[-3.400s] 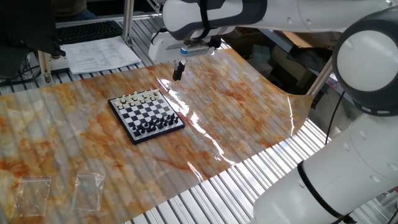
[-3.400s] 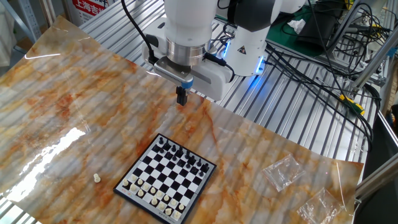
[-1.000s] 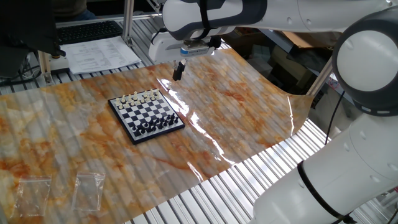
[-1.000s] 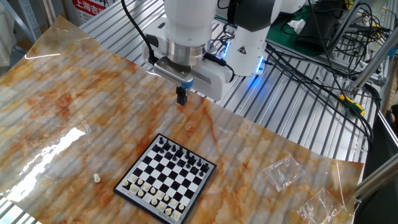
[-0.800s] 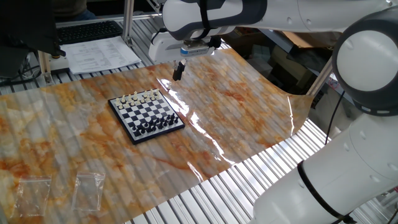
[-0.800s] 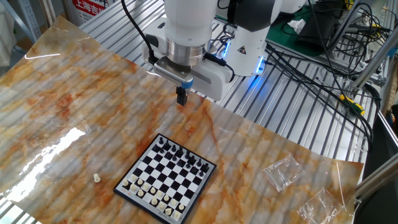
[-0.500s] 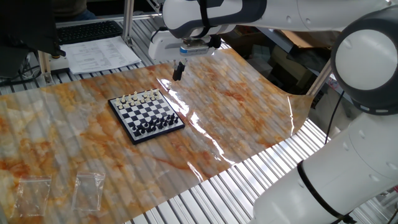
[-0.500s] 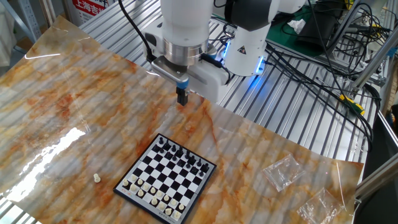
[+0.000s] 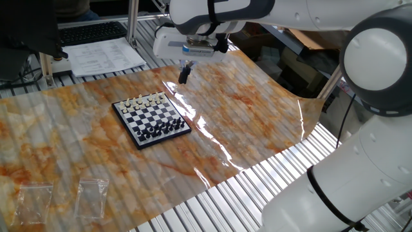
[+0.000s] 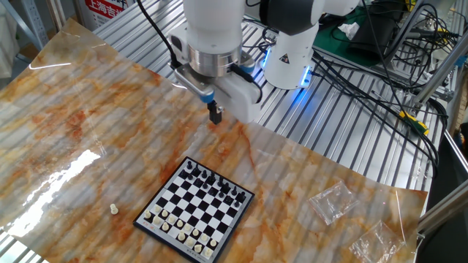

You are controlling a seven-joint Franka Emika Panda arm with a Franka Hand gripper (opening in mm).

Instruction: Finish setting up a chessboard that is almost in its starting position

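One fixed view: the small square black-and-white checkered chessboard (image 9: pixel 152 120) lies flat on the orange marbled table covering (image 9: pixel 257 122). The black two-finger gripper (image 9: pixel 183 75) hangs above the covering, well apart from the board, fingers pressed together with nothing between them.

The other fixed view: the chessboard (image 10: pixel 195 210) sits near the front edge. A small white chess piece (image 10: pixel 114 209) lies off the board, beside its white-piece end. The gripper (image 10: pixel 215 114) hangs clear of both.

The arm (image 10: pixel 213 29) is glossy white with rounded shells and dark grey joint bands. Above the small black claw (image 10: pixel 215 114) sit a grey flange and a silver camera housing with a blue end. Black cables run behind it by the base (image 10: pixel 289 51), which glows blue.
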